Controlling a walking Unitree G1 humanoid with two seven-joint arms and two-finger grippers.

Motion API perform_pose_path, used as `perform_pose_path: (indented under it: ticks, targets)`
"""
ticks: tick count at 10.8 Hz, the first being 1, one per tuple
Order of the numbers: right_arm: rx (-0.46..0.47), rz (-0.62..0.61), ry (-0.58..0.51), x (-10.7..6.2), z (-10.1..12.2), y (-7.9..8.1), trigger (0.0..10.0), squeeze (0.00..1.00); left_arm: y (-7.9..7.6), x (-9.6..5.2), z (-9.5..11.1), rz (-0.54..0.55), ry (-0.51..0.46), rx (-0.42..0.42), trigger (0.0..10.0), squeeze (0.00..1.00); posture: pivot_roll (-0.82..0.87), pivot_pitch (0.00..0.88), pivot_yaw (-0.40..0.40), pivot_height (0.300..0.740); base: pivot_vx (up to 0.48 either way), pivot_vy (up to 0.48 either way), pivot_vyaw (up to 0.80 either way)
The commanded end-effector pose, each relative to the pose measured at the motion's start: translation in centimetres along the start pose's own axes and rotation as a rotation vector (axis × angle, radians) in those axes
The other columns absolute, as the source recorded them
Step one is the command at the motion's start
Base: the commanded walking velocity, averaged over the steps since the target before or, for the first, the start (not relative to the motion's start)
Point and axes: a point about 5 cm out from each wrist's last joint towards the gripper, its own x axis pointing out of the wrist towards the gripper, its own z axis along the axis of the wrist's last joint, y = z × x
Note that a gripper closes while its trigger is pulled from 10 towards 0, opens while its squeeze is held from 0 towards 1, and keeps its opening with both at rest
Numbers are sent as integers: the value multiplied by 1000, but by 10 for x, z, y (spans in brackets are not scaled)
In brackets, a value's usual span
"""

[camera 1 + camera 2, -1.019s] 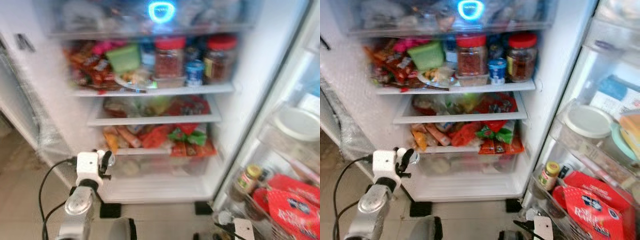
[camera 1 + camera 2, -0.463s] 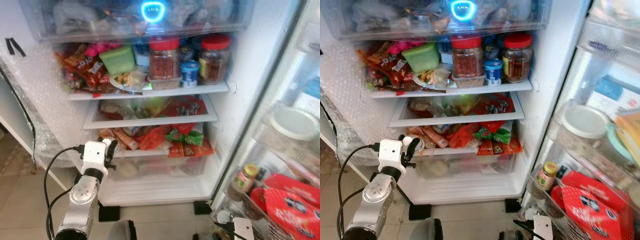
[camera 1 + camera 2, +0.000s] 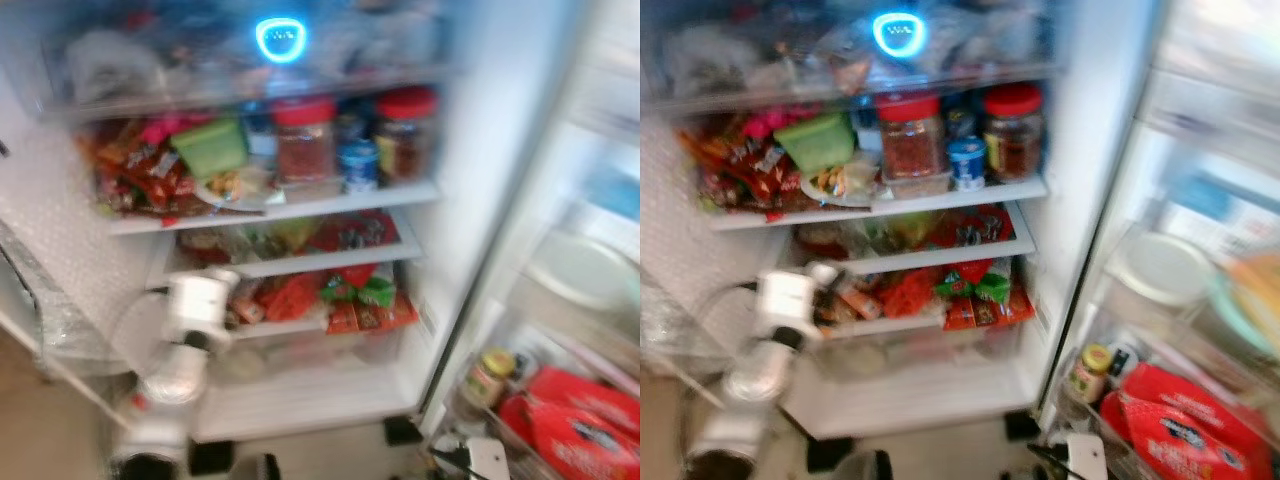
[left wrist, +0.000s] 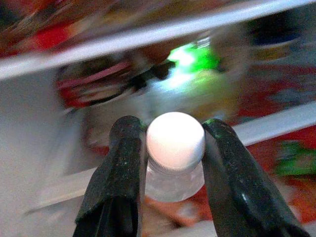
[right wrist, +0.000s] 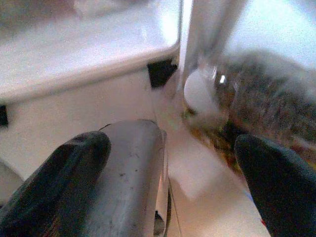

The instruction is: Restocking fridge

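The fridge (image 3: 470, 150) stands open in front of me, and the head views are blurred. My left gripper (image 4: 174, 134) is shut on a small clear bottle with a white cap (image 4: 175, 143), one finger on each side of its neck. The left arm (image 3: 198, 305) is raised in front of the shelf of red and green snack packets (image 3: 350, 295). My right gripper (image 5: 173, 173) is open, with its fingers wide apart. It hangs low over the floor by the fridge's bottom corner, and its wrist (image 3: 482, 460) is at the lower edge.
The upper shelf (image 3: 300, 205) carries two red-lidded jars (image 3: 303, 140), a blue can (image 3: 358, 165), a green tub (image 3: 212, 148) and snack packets. Door bins at the right hold red bags (image 3: 575, 420), a small jar (image 3: 483, 375) and a white lid (image 3: 585, 270).
The view has shifted and blurred as the camera moves. My left arm has risen and reached closer to the shelf of snack packets, still holding the bottle.
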Motion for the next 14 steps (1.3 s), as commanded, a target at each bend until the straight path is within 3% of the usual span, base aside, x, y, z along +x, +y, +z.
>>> perform_pose_path:
  ticks: [1,3,4,5,6,8,12,14]
  targets:
    - [17,17,78,-3,-20,6,10000,0,-8,6,11,-19,-52,11,10000,0,-114,0,66,616,375,0,0]
    - [15,18,78,-3,-20,6,10000,0,-7,7,16,-22,-74,77,10000,0,-114,0,66,616,373,0,0]
    - [16,20,79,-3,-20,6,10000,0,-8,9,16,-54,-68,234,10000,0,-116,0,67,616,330,0,0]
    - [17,21,79,-3,-20,6,10000,0,-6,10,14,-63,-54,324,10000,0,-116,0,67,616,330,0,0]
    - [18,25,78,-3,-20,7,10000,0,-2,12,7,-87,-27,562,10000,0,-116,0,68,616,0,0,0]
    - [21,25,78,-3,-20,7,10000,0,1,14,-4,-117,6,726,10000,0,-118,0,68,616,0,0,0]
    - [21,21,78,-3,-20,6,10000,0,-12,27,-22,-266,62,885,10000,0,-129,0,67,616,0,0,0]
    - [22,18,79,-3,-21,6,10000,0,-22,35,-20,-316,67,805,10000,0,-132,0,67,616,0,0,0]
